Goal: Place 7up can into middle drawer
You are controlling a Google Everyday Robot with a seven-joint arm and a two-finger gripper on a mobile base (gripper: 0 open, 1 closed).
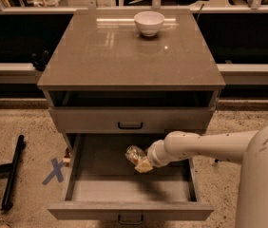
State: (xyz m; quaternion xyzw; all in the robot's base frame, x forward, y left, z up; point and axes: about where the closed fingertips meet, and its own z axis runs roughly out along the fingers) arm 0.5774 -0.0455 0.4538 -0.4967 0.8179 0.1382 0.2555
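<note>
The middle drawer [124,191] is pulled open below a closed handled drawer front [130,120]. Its grey floor shows. My gripper [141,161] reaches in from the right, over the drawer's middle. It is opening around the 7up can [135,154], which lies tilted with a silver end toward the upper left. The can is close to the drawer floor; whether it touches the floor I cannot tell.
A white bowl [149,23] stands at the back of the cabinet top [124,56]. A black bar [13,172] and a blue X mark [54,171] lie on the floor to the left. My white arm [210,146] crosses the drawer's right side.
</note>
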